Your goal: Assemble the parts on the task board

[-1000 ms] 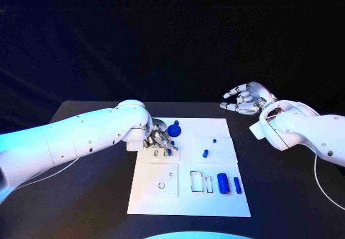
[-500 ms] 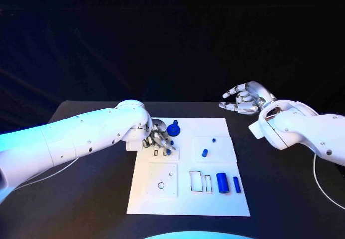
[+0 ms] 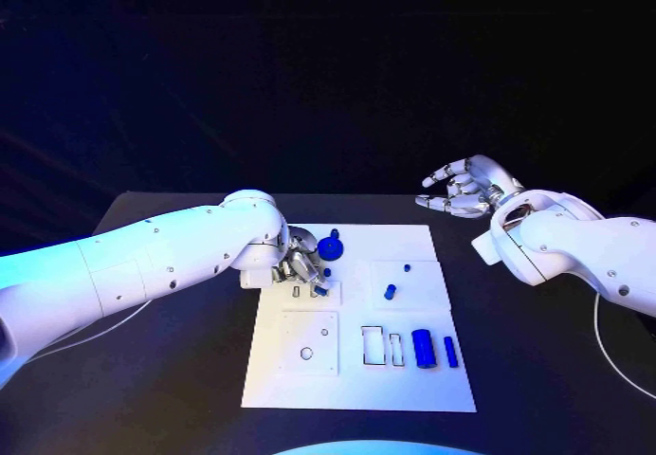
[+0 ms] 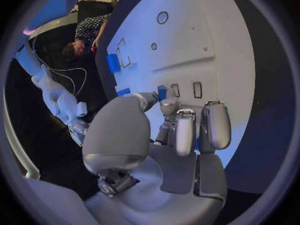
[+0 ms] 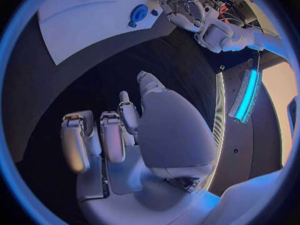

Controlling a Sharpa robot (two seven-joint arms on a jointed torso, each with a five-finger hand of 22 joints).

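The white rectangular task board (image 3: 358,318) lies in the middle of the black table (image 3: 164,379), in the lower centre of the head view. The left robot hand (image 3: 303,263) is low over the board's upper left part, its silver fingers curled down above the surface beside two small rectangular slots (image 4: 186,90). In the left wrist view a small blue block (image 4: 162,92) sits at the fingertips, touching them, just beside those slots; whether the left robot hand actually pinches it cannot be told.

Near the board's top edge, just right of the left robot hand in the head view, stands a round blue gear-like part (image 3: 333,249) with a little blue peg (image 3: 335,232) above it. Right of centre, a short blue peg (image 3: 390,292) and a smaller blue stub (image 3: 406,268) stand on a raised white square. Lower right of the board, a blue cylinder (image 3: 424,348) lies beside a thinner blue bar (image 3: 450,352), the two near each other but apart, with two narrow rectangular cut-outs (image 3: 381,345) to their left. A small oval hole (image 3: 306,353) shows in the raised panel at the lower left.

The right robot hand (image 3: 467,188) hovers in the upper right of the head view, well apart from the board, above the table's far edge. Its fingers are spread and loosely bent, holding nothing.
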